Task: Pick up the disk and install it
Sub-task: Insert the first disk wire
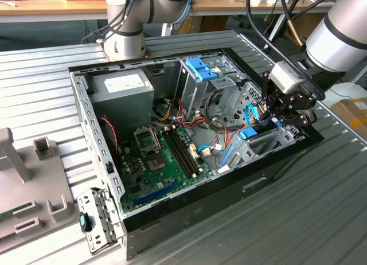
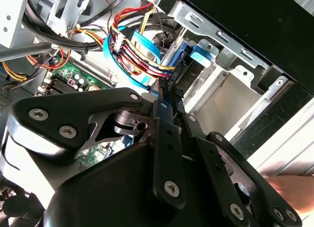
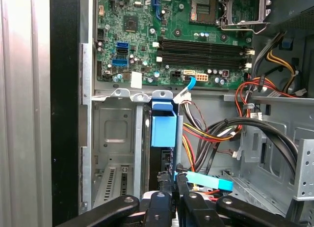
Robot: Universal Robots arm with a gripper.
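Disk (image 3: 163, 131) stands on edge in the drive bay (image 3: 115, 138) at the open computer case's (image 1: 189, 213) front corner, blue end tab uppermost. Gripper (image 3: 169, 185) fingers are closed onto its edge. Installation appears nearly complete; release and full seating remain unconfirmed

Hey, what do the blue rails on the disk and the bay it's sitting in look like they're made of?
The disk has bright blue rails that look like moulded plastic: uniform colour, soft matte sheen, rounded tab. The bay around it looks like bare sheet metal, probably steel: dull silver-grey, stamped ribs, punched slots and folded edges. The gripper sits at the disk's end away from the large blue tab.
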